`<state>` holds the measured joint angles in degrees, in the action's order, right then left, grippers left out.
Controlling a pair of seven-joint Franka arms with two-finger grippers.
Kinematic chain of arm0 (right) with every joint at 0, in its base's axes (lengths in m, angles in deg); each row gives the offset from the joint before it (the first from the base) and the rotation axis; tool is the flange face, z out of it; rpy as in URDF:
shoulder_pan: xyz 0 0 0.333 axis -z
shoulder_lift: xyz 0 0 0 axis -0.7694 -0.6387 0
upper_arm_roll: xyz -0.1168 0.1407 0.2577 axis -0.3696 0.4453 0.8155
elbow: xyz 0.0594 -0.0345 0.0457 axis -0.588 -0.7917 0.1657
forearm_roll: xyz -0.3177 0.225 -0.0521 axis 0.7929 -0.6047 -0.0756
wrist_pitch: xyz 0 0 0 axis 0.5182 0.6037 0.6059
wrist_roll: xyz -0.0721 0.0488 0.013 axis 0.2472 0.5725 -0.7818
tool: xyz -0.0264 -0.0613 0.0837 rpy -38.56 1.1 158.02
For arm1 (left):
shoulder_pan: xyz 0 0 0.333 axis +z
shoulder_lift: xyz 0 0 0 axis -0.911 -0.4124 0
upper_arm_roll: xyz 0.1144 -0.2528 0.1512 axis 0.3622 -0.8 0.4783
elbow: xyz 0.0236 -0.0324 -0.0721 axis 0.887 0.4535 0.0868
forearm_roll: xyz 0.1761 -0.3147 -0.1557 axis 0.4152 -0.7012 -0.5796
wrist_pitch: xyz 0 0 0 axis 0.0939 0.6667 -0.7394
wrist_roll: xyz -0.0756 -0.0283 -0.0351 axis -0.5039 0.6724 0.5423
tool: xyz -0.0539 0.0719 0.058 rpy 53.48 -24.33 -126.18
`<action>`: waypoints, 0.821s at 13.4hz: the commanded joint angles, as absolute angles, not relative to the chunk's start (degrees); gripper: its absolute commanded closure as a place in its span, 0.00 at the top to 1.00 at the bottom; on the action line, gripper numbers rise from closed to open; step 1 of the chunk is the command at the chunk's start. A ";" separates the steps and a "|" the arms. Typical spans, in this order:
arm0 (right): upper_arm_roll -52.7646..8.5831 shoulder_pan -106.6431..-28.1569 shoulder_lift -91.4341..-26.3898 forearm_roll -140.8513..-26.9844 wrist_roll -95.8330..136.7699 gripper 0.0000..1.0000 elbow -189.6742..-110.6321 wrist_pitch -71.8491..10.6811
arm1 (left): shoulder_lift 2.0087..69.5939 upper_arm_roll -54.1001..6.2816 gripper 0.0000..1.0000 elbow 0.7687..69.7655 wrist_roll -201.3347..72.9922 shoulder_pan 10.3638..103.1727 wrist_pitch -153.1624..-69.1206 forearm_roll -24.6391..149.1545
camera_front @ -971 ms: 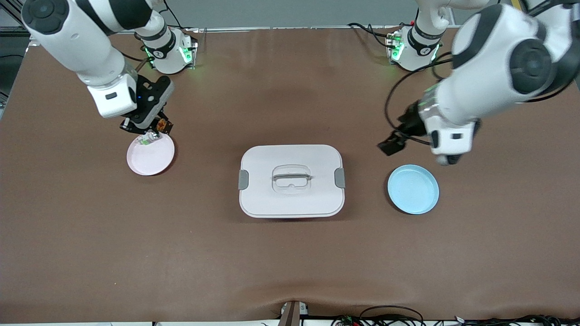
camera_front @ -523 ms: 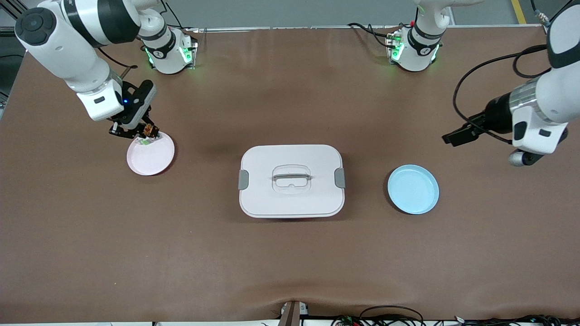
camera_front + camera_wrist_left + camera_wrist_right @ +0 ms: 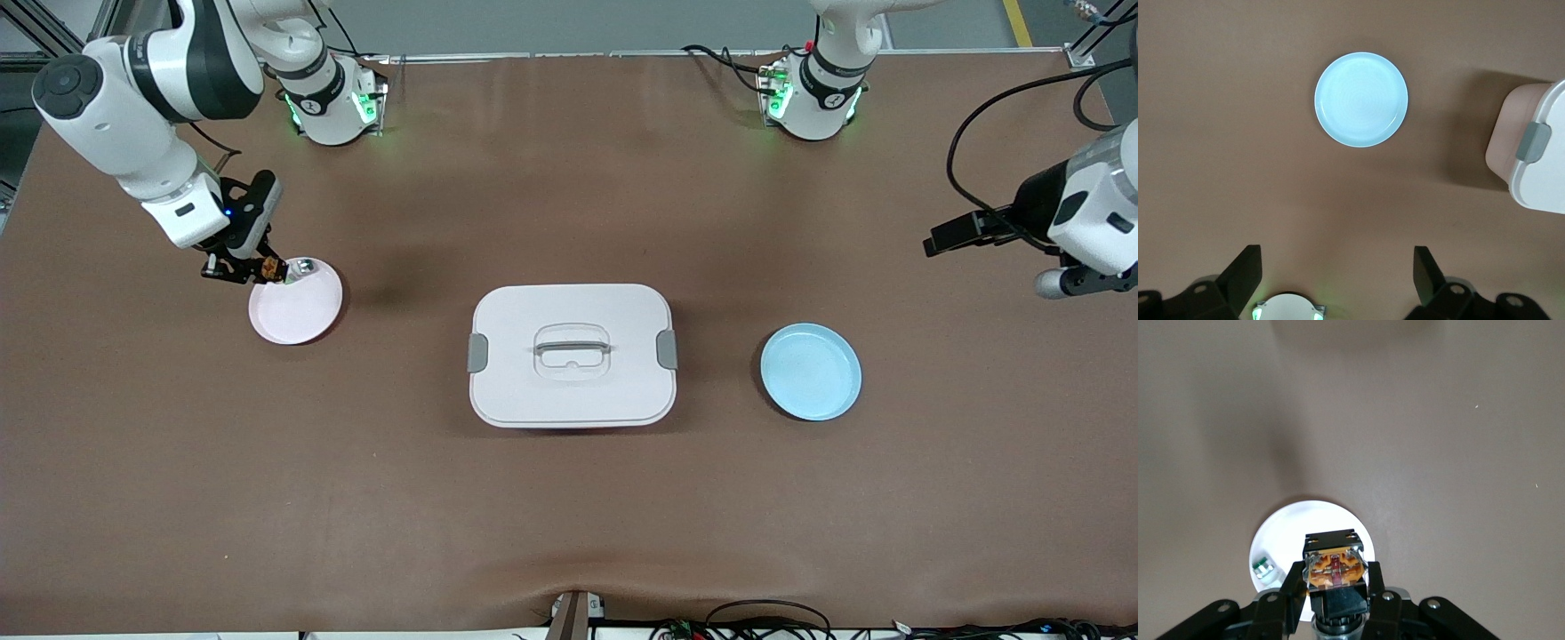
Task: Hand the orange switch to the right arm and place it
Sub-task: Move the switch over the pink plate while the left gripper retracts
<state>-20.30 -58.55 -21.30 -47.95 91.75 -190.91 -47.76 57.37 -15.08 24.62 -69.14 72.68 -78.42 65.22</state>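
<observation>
My right gripper (image 3: 242, 268) is shut on the orange switch (image 3: 269, 267), a tiny black block with a bright orange face. It holds it high over the rim of the pink plate (image 3: 298, 311), on the side toward the right arm's end of the table. In the right wrist view the switch (image 3: 1335, 568) sits between the gripper's fingers (image 3: 1293, 587) above the plate (image 3: 1313, 519). My left gripper (image 3: 1071, 281) is open and empty, high over the table toward the left arm's end; its fingers (image 3: 1245, 273) stand wide apart.
A pale silvery part with a green bit (image 3: 300, 267) lies on the pink plate, also in the right wrist view (image 3: 1261, 568). A white lidded box (image 3: 572, 354) stands mid-table. A blue plate (image 3: 810, 371) lies beside it, also in the left wrist view (image 3: 1361, 100).
My right gripper has moved with the switch toward the right arm's end, to the pink plate's rim. My left arm has drawn back from near the blue plate toward its table edge.
</observation>
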 commanded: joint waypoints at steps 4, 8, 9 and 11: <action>-19.45 -55.93 -19.80 -47.07 97.78 0.00 -202.99 -61.99 | 68.96 -15.60 1.00 38.00 -60.63 74.78 -87.20 66.15; -19.45 -54.00 -25.50 -46.98 100.77 0.00 -204.41 -67.78 | 75.14 -15.95 1.00 45.51 -60.79 75.31 -94.70 66.06; -19.45 -53.04 -27.34 -46.98 102.08 0.00 -204.59 -69.81 | 74.70 -16.13 1.00 44.46 -61.23 75.22 -94.53 66.06; -19.45 -52.50 -30.86 -46.98 103.32 0.00 -205.89 -75.50 | 73.30 -16.13 1.00 42.09 -61.15 75.05 -94.44 66.15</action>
<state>-20.24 -54.25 -27.51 -47.83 101.49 -204.69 -70.50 73.71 -15.46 43.17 -61.42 74.52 -93.67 65.30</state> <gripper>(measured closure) 0.586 0.000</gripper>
